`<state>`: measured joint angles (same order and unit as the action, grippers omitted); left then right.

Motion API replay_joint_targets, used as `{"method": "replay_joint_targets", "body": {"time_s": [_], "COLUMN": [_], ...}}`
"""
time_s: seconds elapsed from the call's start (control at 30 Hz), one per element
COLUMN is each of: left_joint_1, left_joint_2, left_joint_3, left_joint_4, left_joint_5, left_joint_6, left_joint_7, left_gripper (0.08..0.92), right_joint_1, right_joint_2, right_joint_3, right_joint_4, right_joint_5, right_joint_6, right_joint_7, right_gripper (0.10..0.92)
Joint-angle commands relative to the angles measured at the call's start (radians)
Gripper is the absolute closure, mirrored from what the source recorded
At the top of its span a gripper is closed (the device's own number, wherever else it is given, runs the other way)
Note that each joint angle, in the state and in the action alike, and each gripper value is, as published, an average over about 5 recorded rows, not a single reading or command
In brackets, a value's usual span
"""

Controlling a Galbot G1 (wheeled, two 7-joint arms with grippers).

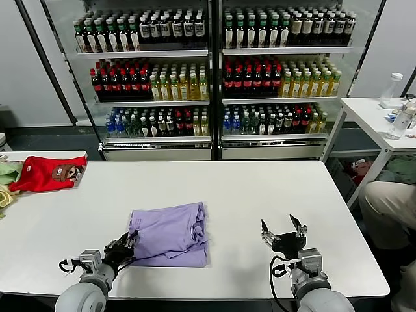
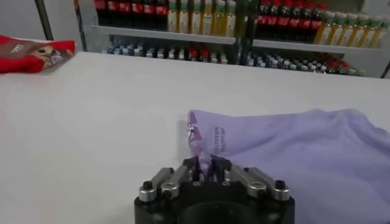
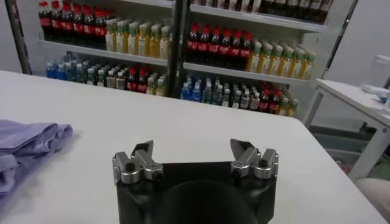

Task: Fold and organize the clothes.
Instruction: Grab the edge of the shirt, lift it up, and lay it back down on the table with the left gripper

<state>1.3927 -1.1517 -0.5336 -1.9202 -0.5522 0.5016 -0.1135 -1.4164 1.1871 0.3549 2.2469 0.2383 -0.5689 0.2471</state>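
Left gripper point(image 1: 130, 243) clamped on shirt point(image 1: 170, 234) corner; lift gently, fold across evenly. Right gripper point(image 1: 283, 233) fingers apart, idle beside.

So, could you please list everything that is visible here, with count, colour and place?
T-shirt: one, light purple, folded, near middle of the table.
Table: one, white, in front of the robot.
Red garment: one, red with a brown patch, far left of the table.
Green and yellow cloths: a few, at the table's left edge.
Drink coolers: two, glass-fronted, full of bottles, behind the table.
Side table: one, white, at the right, with bottles on it.
Left hand: shut on the T-shirt's left edge.
Right hand: open, holding nothing, right of the T-shirt.
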Motion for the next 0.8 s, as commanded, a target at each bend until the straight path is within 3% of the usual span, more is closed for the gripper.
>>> {"method": "replay_joint_targets", "body": {"time_s": [0.03, 0.17, 0.27, 0.6, 0.7, 0.8], "left_joint_1": [0.016, 0.049, 0.086, 0.165, 0.173, 0.145], "left_joint_2": [0.014, 0.056, 0.105, 0.278, 0.315, 0.302], "left_joint_3": [-0.029, -0.13, -0.272, -0.708, -0.753, -0.688], "left_joint_4": [-0.065, -0.163, -0.191, -0.069, -0.075, -0.134], "left_joint_5": [0.024, 0.071, 0.06, 0.029, 0.003, -0.047], "left_joint_6": [-0.002, -0.007, -0.007, 0.046, 0.061, 0.066], "left_joint_7": [0.003, 0.011, 0.04, 0.18, 0.211, 0.184], "left_gripper": [0.814, 0.886, 0.889, 0.889, 0.889, 0.889], "right_joint_1": [-0.002, 0.0, -0.001, 0.014, 0.022, 0.025], "right_joint_2": [0.001, 0.002, 0.004, 0.011, 0.013, 0.016], "right_joint_3": [0.001, 0.003, 0.006, 0.004, 0.003, 0.002], "right_joint_4": [0.004, 0.008, 0.009, -0.004, -0.01, -0.011], "right_joint_5": [-0.002, -0.003, -0.003, -0.002, -0.001, -0.001], "right_joint_6": [-0.002, -0.003, -0.003, 0.001, 0.004, 0.006], "right_joint_7": [0.001, 0.002, 0.002, -0.001, -0.004, -0.004], "right_gripper": [0.203, 0.203, 0.203, 0.203, 0.203, 0.203]}}
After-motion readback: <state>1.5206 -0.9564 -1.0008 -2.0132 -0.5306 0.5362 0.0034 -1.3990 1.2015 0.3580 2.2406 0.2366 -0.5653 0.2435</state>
